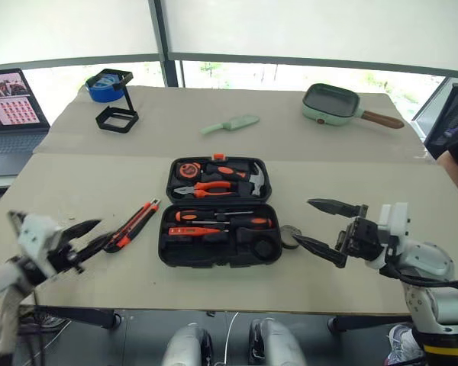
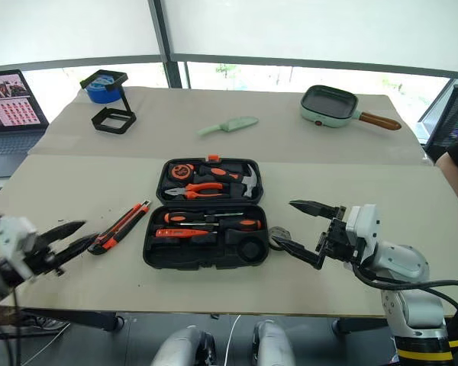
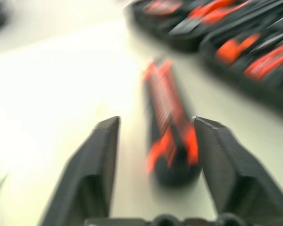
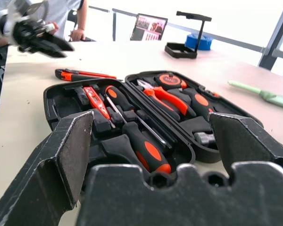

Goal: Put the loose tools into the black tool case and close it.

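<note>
Your left gripper [image 1: 91, 238] has its jaws spread and empty, the utility knife [image 1: 135, 224] lying on the worktop [image 1: 76, 183] between them and the open tool case [image 1: 217, 211]. Close off-centre and the knife may skid away (right gripper [image 1: 320, 225] gapes too).

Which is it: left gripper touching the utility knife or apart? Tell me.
Apart. In the left eye view, the open left gripper hovers above the table near the utility knife.

Beige table [image 1: 84, 175], open black tool case [image 1: 217, 210], utility knife [image 1: 135, 224], tape roll [image 1: 291, 235], mint-green knife [image 1: 230, 124], pan [image 1: 332, 104]
</note>
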Action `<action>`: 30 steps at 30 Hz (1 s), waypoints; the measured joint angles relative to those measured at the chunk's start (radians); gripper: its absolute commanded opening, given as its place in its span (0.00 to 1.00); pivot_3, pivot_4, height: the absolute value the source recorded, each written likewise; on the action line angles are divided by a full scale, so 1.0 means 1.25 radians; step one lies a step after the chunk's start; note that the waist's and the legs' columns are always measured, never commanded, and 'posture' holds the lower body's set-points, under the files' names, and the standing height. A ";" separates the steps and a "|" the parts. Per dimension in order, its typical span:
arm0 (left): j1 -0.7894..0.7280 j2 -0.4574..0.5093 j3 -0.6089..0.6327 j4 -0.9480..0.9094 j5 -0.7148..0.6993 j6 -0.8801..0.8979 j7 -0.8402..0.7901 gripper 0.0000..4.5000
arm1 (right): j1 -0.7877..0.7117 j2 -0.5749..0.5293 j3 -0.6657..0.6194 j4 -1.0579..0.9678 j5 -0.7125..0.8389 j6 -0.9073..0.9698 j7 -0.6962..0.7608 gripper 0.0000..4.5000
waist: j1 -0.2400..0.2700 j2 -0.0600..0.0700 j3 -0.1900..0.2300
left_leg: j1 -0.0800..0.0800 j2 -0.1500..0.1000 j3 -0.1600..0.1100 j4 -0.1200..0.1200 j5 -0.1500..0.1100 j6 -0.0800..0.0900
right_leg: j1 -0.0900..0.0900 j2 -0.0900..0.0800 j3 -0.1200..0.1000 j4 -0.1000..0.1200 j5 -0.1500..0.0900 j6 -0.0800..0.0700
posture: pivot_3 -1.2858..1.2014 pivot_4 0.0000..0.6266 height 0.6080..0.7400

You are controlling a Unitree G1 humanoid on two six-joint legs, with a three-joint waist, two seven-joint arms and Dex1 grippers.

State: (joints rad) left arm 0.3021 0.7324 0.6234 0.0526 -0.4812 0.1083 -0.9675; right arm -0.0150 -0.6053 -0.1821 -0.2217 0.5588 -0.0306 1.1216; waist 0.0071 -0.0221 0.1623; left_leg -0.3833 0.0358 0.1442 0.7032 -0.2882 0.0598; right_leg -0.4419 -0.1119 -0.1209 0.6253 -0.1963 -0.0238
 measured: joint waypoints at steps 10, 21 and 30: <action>0.112 0.008 0.099 0.029 -0.029 0.137 0.042 0.99 | 0.022 -0.008 0.043 0.022 0.001 -0.074 0.128 1.00 | 0.013 -0.001 0.000 | 0.000 0.000 -0.002 0.000 -0.003 -0.005 | -0.003 -0.002 -0.001 -0.001 -0.002 -0.003 | 0.52 0.24 1.00; -0.186 0.091 -0.149 -0.185 -0.058 0.393 0.131 0.99 | -0.006 0.051 0.084 -0.096 0.075 0.034 0.028 1.00 | 0.012 0.000 0.000 | 0.000 -0.001 -0.002 -0.005 0.002 -0.014 | 0.000 0.002 -0.001 0.000 0.000 -0.001 | 0.52 0.24 1.00; -0.326 0.081 -0.325 -0.096 0.030 0.462 0.192 0.83 | -0.003 0.054 0.098 -0.106 0.073 0.045 0.008 1.00 | 0.003 -0.001 0.000 | 0.002 -0.001 0.001 -0.005 0.004 -0.012 | -0.001 0.004 -0.001 0.001 0.000 -0.001 | 0.52 0.24 1.00</action>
State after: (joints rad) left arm -0.1054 0.8333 0.2175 -0.0674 -0.4434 0.6862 -0.7271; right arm -0.0183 -0.5384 -0.0590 -0.3536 0.6502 0.0256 1.1318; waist 0.0111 -0.0227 0.1624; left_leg -0.3811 0.0341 0.1451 0.6964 -0.2826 0.0450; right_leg -0.4426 -0.1073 -0.1217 0.6262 -0.1969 -0.0255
